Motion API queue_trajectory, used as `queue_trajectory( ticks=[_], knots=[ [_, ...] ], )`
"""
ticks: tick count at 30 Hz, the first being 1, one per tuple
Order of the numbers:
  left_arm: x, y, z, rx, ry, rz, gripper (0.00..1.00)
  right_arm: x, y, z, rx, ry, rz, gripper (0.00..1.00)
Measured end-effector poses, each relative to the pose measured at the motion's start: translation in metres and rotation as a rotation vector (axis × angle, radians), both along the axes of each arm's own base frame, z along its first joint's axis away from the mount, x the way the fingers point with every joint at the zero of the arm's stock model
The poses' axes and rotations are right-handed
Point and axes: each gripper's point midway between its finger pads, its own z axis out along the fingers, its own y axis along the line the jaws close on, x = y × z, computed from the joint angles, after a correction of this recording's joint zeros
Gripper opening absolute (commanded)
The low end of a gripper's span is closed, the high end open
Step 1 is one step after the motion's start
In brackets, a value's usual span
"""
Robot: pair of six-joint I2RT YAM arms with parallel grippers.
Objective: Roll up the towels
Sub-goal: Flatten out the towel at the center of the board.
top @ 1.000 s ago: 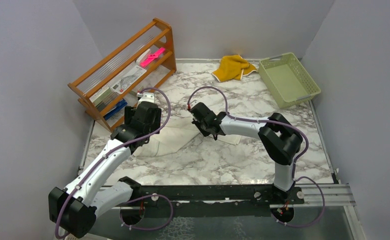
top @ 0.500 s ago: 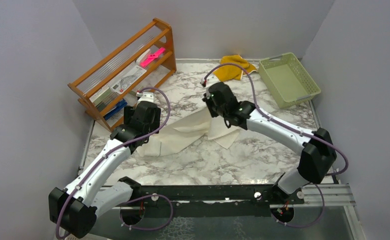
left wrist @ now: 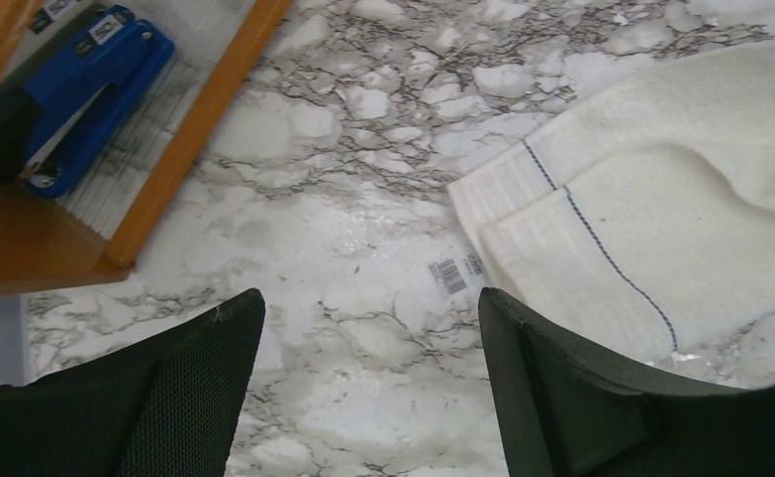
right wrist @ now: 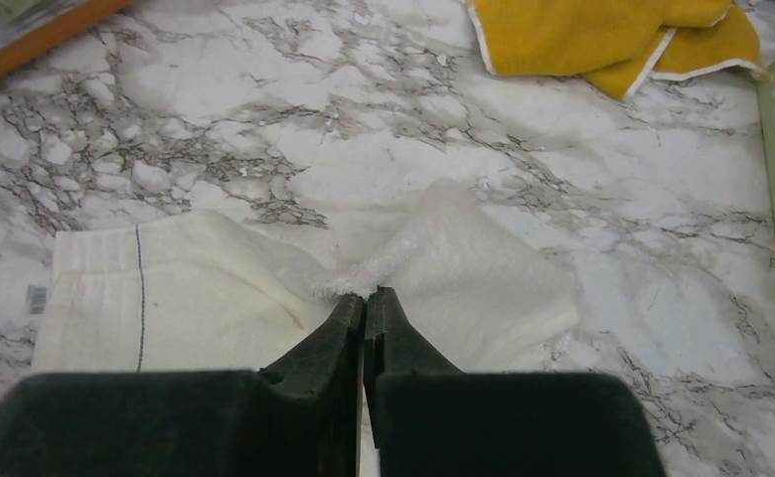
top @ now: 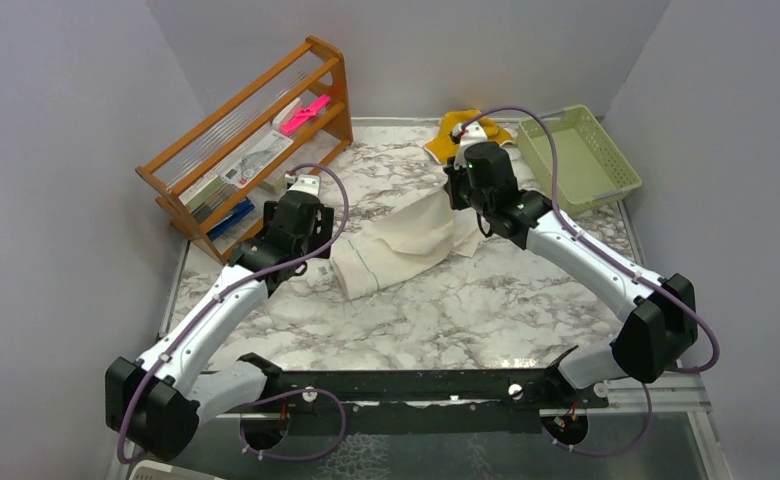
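Observation:
The cream-white towel (top: 396,250) lies mid-table, its right end lifted. My right gripper (top: 463,200) is shut on that raised edge; in the right wrist view the fingertips (right wrist: 366,295) pinch the fluffy cloth (right wrist: 463,258). My left gripper (top: 311,262) is open and empty, just left of the towel's striped end (left wrist: 602,238), over bare marble. The mustard-yellow towel (top: 444,140) lies crumpled at the back, partly hidden by the right arm, and also shows in the right wrist view (right wrist: 602,40). Its brown printed face does not show.
A wooden rack (top: 246,140) with a blue stapler (left wrist: 85,89) and pink item stands at the back left, close to my left gripper. A green basket (top: 578,160) sits at the back right. Grey walls close in three sides.
My right gripper has carried the towel's edge up and to the back right, dragging the cloth that way. My left gripper was already open and still stands open.

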Motion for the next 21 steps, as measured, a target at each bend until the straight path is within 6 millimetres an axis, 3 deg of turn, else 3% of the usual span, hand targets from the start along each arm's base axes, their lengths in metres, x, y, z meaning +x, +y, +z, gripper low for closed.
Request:
queue_trajectory(
  ticks=[6,14,21],
  knots=[
    [0.011,-0.022,-0.023,-0.047,0.066,-0.040,0.81,-0.003,0.004,0.000,0.015,0.006,0.022,0.01],
    [0.041,-0.019,-0.093,-0.029,0.254,0.084,0.62,-0.015,0.011,-0.012,0.050,0.042,0.069,0.01],
    [0.056,-0.023,-0.110,-0.140,0.246,0.145,0.56,-0.022,0.018,-0.012,0.083,0.055,0.114,0.01]
  ],
)
